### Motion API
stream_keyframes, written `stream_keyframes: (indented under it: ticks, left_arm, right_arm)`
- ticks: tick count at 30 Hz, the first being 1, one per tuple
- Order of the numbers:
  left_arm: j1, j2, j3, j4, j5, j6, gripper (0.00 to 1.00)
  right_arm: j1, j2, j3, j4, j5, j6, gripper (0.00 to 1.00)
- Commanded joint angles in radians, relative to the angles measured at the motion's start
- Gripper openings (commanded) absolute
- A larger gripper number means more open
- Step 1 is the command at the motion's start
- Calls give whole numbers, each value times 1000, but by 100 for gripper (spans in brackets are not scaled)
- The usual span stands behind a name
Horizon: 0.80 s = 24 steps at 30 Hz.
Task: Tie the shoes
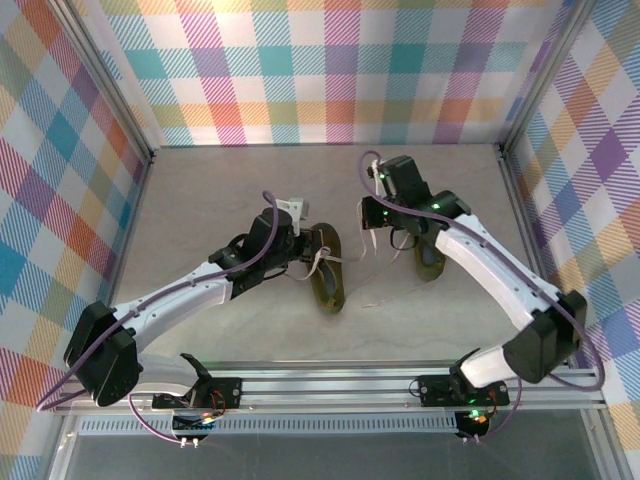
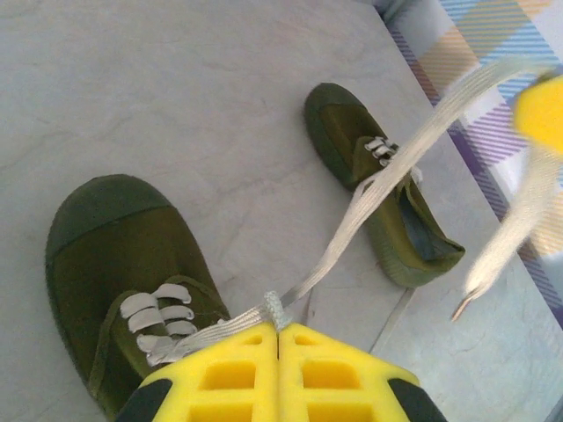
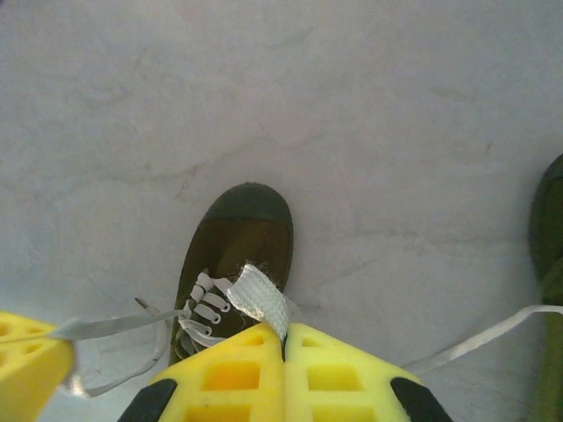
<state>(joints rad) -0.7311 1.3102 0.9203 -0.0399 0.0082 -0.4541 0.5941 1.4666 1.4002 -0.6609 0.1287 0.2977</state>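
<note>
As you look down, two shoes (image 1: 328,285) sit on the table (image 1: 230,180) by two arms (image 1: 190,295).
Wrist views show left gripper (image 2: 280,327) and right gripper (image 3: 284,332) each clamped on a lace (image 2: 350,221).

the left shoe (image 1: 328,280) lies on the table (image 1: 400,335), the right shoe (image 1: 430,265) apart to its right (partly under the right arm (image 1: 500,285)).
</note>
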Motion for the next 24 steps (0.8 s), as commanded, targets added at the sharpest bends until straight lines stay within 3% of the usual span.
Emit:
stream_keyframes:
  ticks: [1, 5, 8, 10, 12, 14, 16, 19, 21, 24]
  left_arm:
    - [-3, -28, -9, -37, -65, -92, 0]
    - [-3, -26, -6, -66, -105, -147, 0]
    - [-3, -22, 2, -112, -157, -199, 0]
    - [-3, -19, 8, -137, -184, -232, 0]
    - [-2, -17, 16, -151, -198, -264, 0]
    - [-2, -15, 30, -171, -211, -292, 0]
    - [-2, -12, 41, -178, -218, -314, 0]
    - [0, 2, 58, -194, -221, -352, 0]
    - [3, 13, 74, -210, -218, -387, 0]
    - [4, 27, 89, -218, -205, -423, 0]
  right_arm:
    - [-16, 98, 2, 16, -22, -5, 0]
    - [-30, 255, 53, 38, -54, -18, 0]
    - [-34, 351, 97, 31, 10, -3, 0]
    - [-34, 349, 93, 30, 94, 34, 23]
    - [-34, 255, 1, 94, 165, 81, 48]
    - [-30, 130, -115, 160, 205, 114, 59]
    - [-20, 10, -222, 221, 196, 127, 61]
    - [47, -145, -383, 367, 29, 40, 61]
    - [142, -207, -469, 459, -85, 9, 61]
    - [273, -238, -580, 645, -91, 16, 62]
